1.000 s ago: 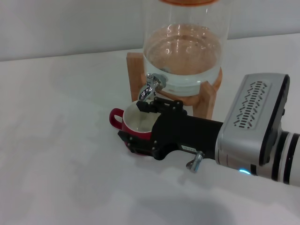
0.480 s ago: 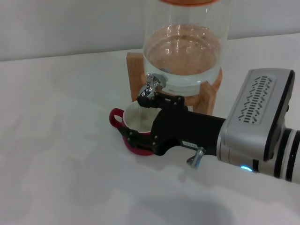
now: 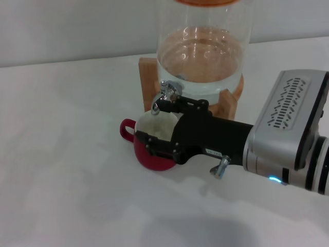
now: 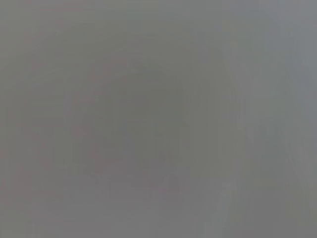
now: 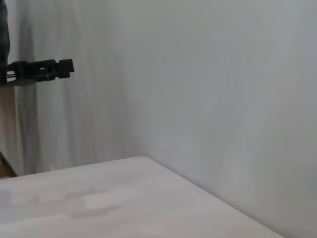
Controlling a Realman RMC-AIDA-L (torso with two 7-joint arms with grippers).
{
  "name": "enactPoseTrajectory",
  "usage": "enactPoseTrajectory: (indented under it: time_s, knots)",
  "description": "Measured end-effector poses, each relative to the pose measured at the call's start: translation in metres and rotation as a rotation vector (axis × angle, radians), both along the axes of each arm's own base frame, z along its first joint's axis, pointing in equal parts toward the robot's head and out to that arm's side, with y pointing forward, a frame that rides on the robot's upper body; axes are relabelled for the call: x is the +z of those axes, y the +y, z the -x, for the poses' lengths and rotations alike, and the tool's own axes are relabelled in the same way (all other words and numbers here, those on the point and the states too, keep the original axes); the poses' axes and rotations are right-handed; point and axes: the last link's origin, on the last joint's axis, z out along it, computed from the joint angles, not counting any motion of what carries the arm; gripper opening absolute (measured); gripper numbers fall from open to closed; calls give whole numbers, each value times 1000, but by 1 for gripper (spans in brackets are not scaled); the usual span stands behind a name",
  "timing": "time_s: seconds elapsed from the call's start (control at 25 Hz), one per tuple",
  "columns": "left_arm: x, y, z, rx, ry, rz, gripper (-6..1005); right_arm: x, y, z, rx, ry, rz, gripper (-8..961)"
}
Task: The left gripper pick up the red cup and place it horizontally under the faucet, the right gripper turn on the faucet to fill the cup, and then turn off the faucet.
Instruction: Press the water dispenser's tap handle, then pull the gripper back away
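The red cup [image 3: 154,154] stands upright on the white table, its white inside showing and its handle pointing left. It sits just below the faucet [image 3: 167,92], whose chrome spout hangs over the cup's far rim. My right gripper [image 3: 158,123] reaches in from the right over the cup, open. One finger lies close beside the spout and the other over the cup's near rim. The right wrist view shows only one black finger [image 5: 42,71] against a wall. The left gripper is out of view, and the left wrist view is plain grey.
The faucet is mounted on a clear glass jar [image 3: 200,56] partly filled with water, on a wooden stand [image 3: 146,77] at the back of the table. My right arm's silver body [image 3: 288,134] fills the right side. Bare table [image 3: 67,170] lies left and in front.
My right gripper has risen and moved back toward the faucet, its far finger now beside the spout. More of the cup's red side shows. The cup has not moved.
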Motion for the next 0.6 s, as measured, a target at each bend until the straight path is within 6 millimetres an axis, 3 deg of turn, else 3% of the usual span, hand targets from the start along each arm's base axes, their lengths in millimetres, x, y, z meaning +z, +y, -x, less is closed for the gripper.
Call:
enactPoseTrajectory:
  time_s: [0.6]
  knots:
    - [-1, 1, -1, -4, -2, 4, 888, 2, 1, -3, -6, -3, -7, 720]
